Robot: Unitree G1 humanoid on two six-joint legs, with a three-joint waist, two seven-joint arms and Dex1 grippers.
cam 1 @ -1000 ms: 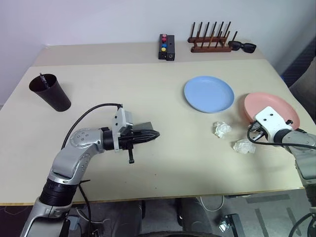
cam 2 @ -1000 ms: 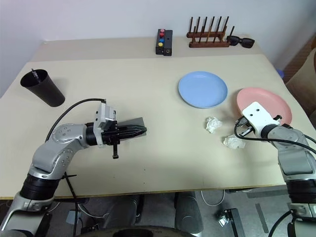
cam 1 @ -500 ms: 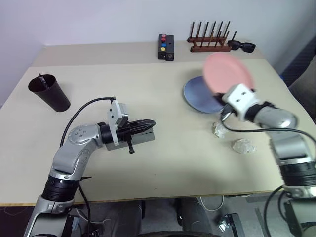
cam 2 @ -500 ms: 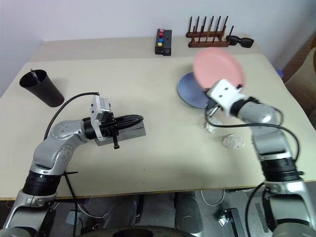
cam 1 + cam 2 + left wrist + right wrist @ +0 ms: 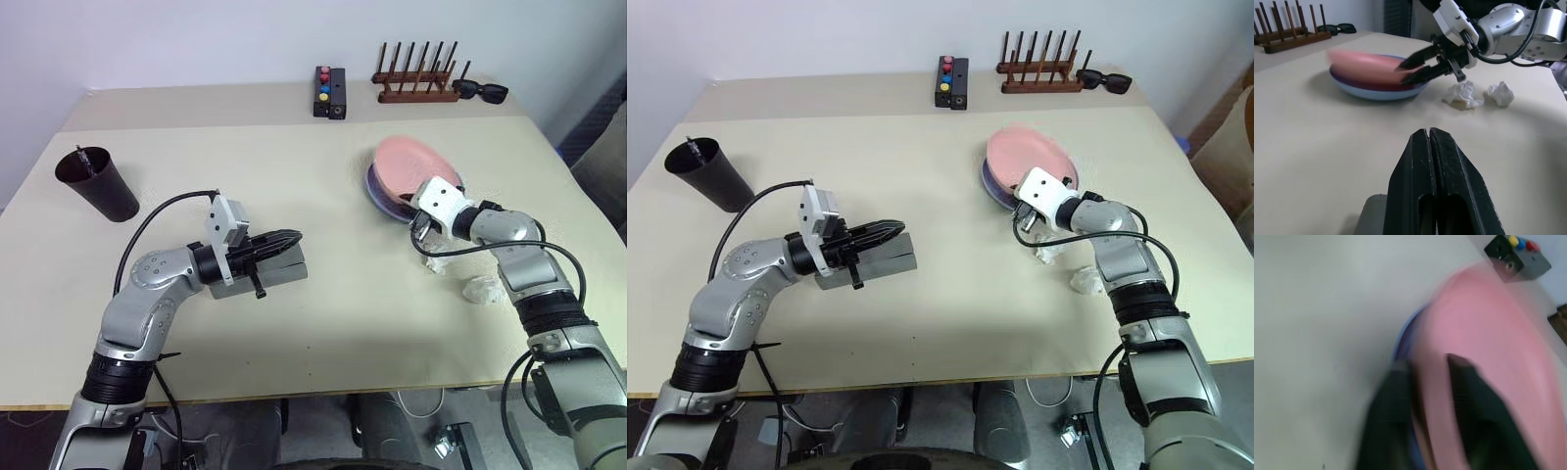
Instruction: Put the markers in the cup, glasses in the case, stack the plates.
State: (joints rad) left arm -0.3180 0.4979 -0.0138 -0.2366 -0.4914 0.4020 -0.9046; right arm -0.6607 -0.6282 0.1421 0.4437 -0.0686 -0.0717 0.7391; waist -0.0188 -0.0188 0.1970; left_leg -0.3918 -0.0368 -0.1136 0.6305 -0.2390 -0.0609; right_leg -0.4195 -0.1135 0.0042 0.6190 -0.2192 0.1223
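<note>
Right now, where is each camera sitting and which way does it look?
Left and right eye views: on the head, looking forward and down at the table; both arms show.
Left wrist view: along the shut left gripper over the grey case, toward the plates; the right gripper shows, open.
Right wrist view: along its gripper onto the pink plate over the blue plate.
Shared: the stacked plates.

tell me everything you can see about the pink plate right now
The pink plate is a round, shallow, salmon-coloured dish that looks like plastic. It sits on top of the light blue plate, slightly tilted and blurred, toward the far right of the table. The right gripper has its fingers parted around the plate's near rim.
</note>
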